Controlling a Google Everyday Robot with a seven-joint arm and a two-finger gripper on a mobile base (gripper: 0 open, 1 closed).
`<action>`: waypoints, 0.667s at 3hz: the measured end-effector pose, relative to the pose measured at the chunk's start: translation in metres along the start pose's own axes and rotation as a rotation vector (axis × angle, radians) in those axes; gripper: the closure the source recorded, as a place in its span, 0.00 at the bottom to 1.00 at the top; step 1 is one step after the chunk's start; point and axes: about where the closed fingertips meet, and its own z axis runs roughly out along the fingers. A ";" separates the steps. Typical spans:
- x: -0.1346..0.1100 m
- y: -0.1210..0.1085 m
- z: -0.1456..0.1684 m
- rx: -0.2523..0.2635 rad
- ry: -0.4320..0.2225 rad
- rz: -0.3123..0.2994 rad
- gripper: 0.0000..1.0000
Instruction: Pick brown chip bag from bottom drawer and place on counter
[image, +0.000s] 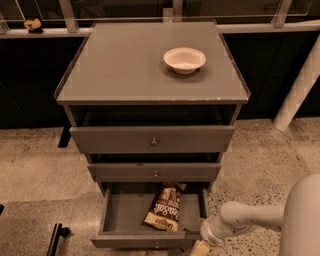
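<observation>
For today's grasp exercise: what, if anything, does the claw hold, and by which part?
Nothing: the claw is by the bottom drawer, at its front right corner, apart from the brown chip bag inside.

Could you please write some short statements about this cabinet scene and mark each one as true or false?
1. The brown chip bag lies inside the bottom drawer. True.
2. The bottom drawer is shut. False: it is pulled open.
3. The white bowl stands on the floor. False: it stands on the counter, toward the back right.
4. The gripper is low, by the front right corner of the bottom drawer, apart from the bag. True.
</observation>
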 end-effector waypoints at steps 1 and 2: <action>0.000 0.000 0.000 0.000 0.000 0.000 0.00; 0.014 -0.008 0.010 -0.014 -0.003 0.034 0.00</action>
